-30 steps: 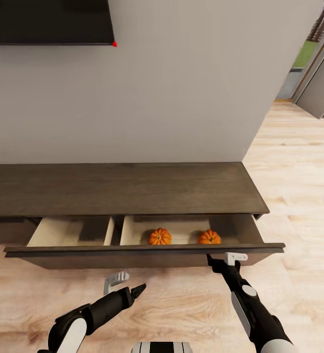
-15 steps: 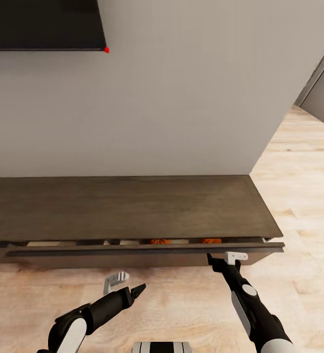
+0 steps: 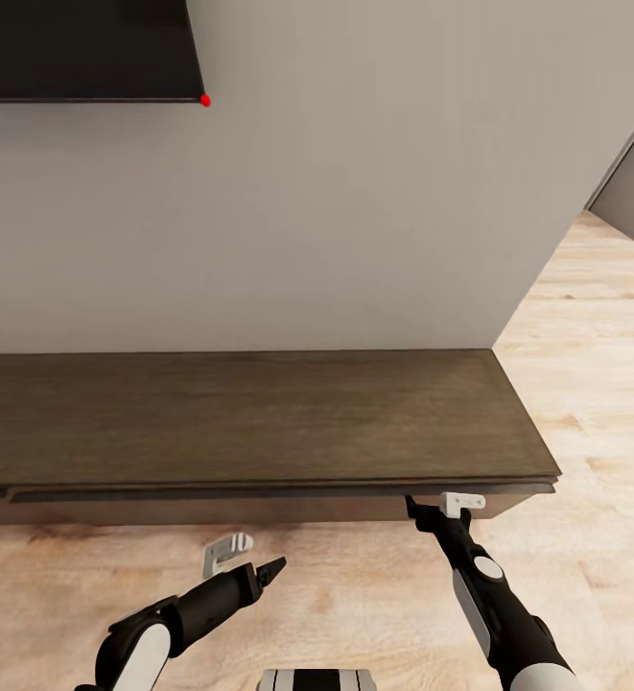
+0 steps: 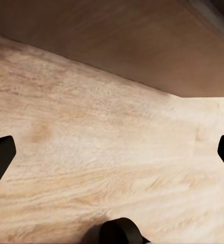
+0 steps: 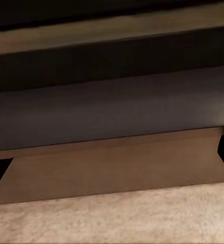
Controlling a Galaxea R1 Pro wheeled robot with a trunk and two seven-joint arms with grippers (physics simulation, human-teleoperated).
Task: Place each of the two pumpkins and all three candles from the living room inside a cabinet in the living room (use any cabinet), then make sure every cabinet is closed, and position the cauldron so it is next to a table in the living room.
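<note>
Now the cabinet (image 3: 249,417) stands against the pale wall (image 3: 355,192), long and low and dark brown. Its drawer front (image 3: 259,496) sits nearly flush under the top board, with just a thin dark line showing along it (nothing inside can be seen). The pumpkins, if they are in there, are hidden from sight.

The right gripper (image 3: 443,506) is up at the drawer front, near the cabinet's right end. One pale finger and one dark finger show in the head view, and they are set a little apart with nothing between them. They look to be touching the front, or just beside it; I cannot tell which. In the right wrist view the dark drawer front (image 5: 112,107) is very close, with a brown board (image 5: 112,168) under it and the wood floor (image 5: 112,218) below that.

The left gripper (image 3: 249,559) hangs over the light wood floor (image 3: 585,384), a bit away from the cabinet. Its fingers are spread wide and hold nothing. In the left wrist view the two dark fingertips (image 4: 0,160) stand far apart at the edges, with bare floor (image 4: 106,152) between them and the cabinet's shadowed underside (image 4: 117,40) beyond.

A dark screen (image 3: 82,48) hangs on the wall above, with a small red dot (image 3: 204,99) at its corner.
</note>
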